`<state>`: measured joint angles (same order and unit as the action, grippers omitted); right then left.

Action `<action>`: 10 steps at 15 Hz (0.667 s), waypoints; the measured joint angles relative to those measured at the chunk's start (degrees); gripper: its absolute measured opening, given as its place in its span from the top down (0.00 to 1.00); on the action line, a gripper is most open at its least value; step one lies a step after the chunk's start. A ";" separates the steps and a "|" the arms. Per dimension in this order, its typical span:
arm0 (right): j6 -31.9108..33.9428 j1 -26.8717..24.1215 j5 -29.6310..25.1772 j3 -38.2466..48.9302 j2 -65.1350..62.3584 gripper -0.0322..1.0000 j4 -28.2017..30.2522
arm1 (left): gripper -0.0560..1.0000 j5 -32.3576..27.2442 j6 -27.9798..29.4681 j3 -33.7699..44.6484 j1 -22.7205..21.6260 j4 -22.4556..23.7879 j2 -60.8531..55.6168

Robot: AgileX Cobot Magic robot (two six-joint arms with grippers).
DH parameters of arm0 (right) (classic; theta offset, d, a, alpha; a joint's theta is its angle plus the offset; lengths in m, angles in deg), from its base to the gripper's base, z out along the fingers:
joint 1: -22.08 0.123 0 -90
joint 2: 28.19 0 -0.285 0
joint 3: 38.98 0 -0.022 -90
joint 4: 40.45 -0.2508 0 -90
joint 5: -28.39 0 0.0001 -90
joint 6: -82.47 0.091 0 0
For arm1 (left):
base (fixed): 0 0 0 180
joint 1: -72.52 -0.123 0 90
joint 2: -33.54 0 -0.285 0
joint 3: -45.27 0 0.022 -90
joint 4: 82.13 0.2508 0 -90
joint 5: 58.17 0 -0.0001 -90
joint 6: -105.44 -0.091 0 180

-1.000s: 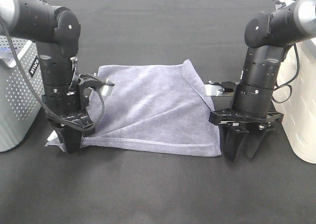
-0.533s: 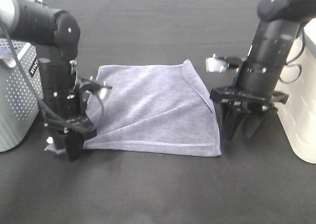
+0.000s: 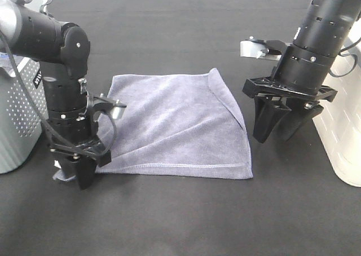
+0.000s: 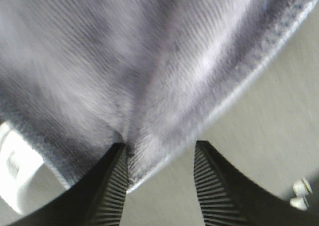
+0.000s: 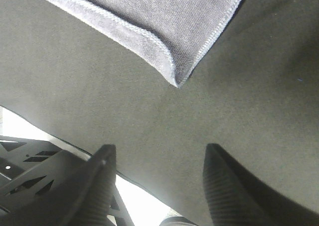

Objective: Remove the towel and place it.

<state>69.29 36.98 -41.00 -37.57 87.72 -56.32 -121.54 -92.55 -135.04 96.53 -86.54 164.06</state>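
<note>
The grey-lavender towel lies spread flat on the black table, with a small fold along its right side. My left gripper stands over the towel's near left corner, pointing down. In the left wrist view its jaws are apart, and the towel's hemmed edge lies between them, beside a white tag. My right gripper hangs open above the table, just right of the towel and clear of it. The right wrist view shows a towel corner beyond its empty fingers.
A grey perforated basket stands at the left edge, close behind the left arm. A white container stands at the right edge, beside the right arm. Bare black table lies in front of and behind the towel.
My left gripper's jaws have opened at the towel's near left corner. The right arm has lifted up and back from the towel's near right corner, still open.
</note>
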 joint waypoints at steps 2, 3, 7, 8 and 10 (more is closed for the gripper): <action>0.00 0.00 0.00 0.00 -0.06 0.46 0.00 | 0.52 3.90 0.06 0.00 0.00 0.00 0.00; 0.06 0.00 0.00 0.00 -0.06 0.46 0.00 | 0.51 4.76 0.06 0.00 0.00 0.00 0.00; 0.06 0.00 0.00 0.00 -0.06 0.46 0.00 | 0.51 5.16 0.06 0.23 0.00 0.06 -3.27; -0.11 0.00 0.00 0.00 -0.06 0.46 -0.06 | 0.51 4.24 0.06 0.23 0.00 0.06 -4.98; -0.74 0.00 0.00 0.00 -0.11 0.46 -0.92 | 0.51 0.11 0.06 0.23 0.00 -0.06 -7.79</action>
<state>68.55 36.98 -41.00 -37.57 87.60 -57.24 -121.42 -92.49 -134.81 96.53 -86.60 156.26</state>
